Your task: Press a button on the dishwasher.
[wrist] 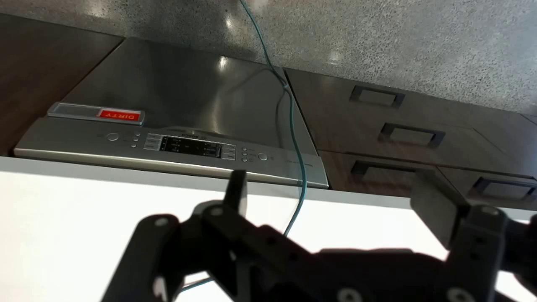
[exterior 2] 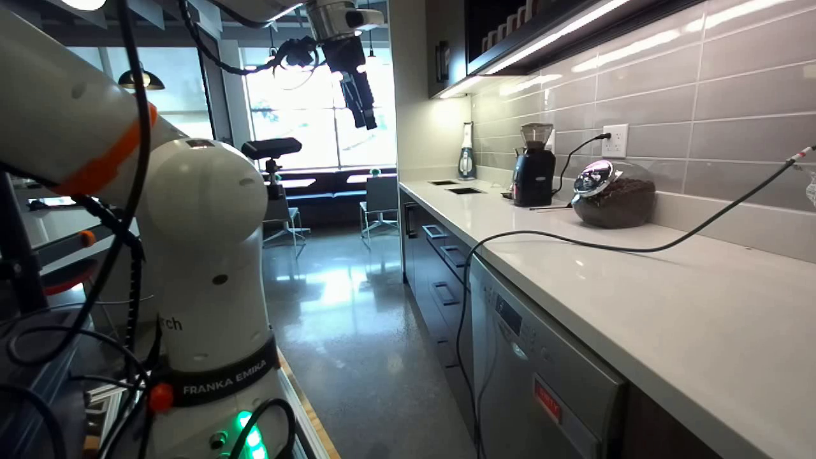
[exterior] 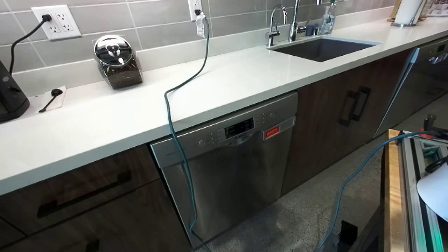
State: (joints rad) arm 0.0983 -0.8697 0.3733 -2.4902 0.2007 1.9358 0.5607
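- Dishwasher (exterior: 238, 182): I have its steel front at 6 o'clock in an exterior view, beside dark cabinet fronts (exterior: 322, 115), and at 10 o'clock in wrist view.
- Door (exterior 2: 513, 411) runs off the bottom edge in an exterior view; I lose its lower end there.
- Control strip (wrist: 188, 163): dark display (wrist: 191, 147) at 9 o'clock in wrist view, round buttons (wrist: 263, 156) to either side, lettering too small for me to read.
- Red label (wrist: 119, 115) says DIRTY, upside down in wrist view.
- Cable (wrist: 292, 126) crosses one end of the strip and hides a sliver.
- Countertop (wrist: 105, 218) blown out white in wrist view; gripper (wrist: 333, 193) covers its 6 o'clock stretch.
- White curved part (exterior: 434, 192) cut off between 3 and 4 o'clock in an exterior view, can't tell what.
- Arm (exterior 2: 201, 197) at 9 o'clock in an exterior view, lower part upright; the rest is cut off by the left and top edges.
- Wrist (exterior 2: 331, 22) hangs at 11 o'clock there, gripper aimed down between 5 and 6, well apart from the dishwasher.
- Fingers (wrist: 436, 209) wide apart in wrist view, cable showing beyond the gap; the 4 o'clock one is blurred.
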